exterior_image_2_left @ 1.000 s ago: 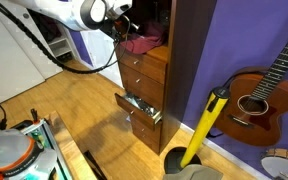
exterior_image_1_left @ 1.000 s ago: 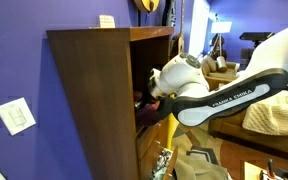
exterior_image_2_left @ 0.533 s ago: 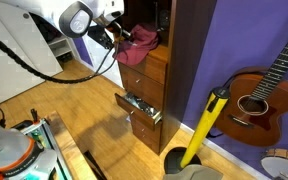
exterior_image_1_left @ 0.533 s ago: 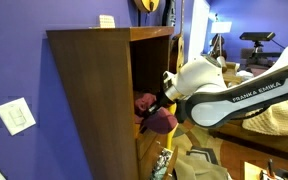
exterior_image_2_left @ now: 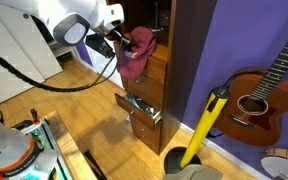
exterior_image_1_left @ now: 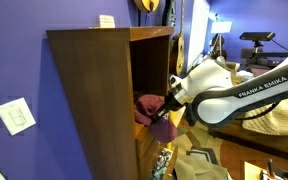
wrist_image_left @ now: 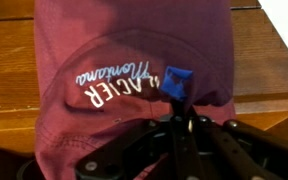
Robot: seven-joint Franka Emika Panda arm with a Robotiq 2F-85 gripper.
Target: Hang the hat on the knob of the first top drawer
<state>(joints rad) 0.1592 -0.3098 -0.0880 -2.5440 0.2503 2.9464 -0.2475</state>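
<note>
The hat [exterior_image_2_left: 136, 55] is a floppy maroon cap that hangs from my gripper [exterior_image_2_left: 121, 42] in front of the tall dark brown cabinet [exterior_image_1_left: 89, 95]. It also shows in an exterior view [exterior_image_1_left: 156, 118]. In the wrist view the hat [wrist_image_left: 134, 50] fills the frame, with white lettering on it. My gripper [wrist_image_left: 179, 105] is shut on its fabric, and a blue patch of its logo shows at the fingertips. The first top drawer [exterior_image_2_left: 156, 68] has an orange-tan front, partly behind the hat. Its wood shows behind the hat in the wrist view [wrist_image_left: 269, 70]. The knob is hidden.
A lower drawer [exterior_image_2_left: 140, 108] stands pulled open with clutter inside. A guitar [exterior_image_2_left: 256, 98] and a yellow pole-like object [exterior_image_2_left: 204, 125] lean on the purple wall beside the cabinet. A small whitish object [exterior_image_1_left: 147, 5] sits atop the cabinet. A cluttered table edge [exterior_image_2_left: 44, 150] is near.
My gripper has drawn the hat out of the cabinet's open shelf, away from the cabinet and a little down. The hat now dangles in front of the drawers.
</note>
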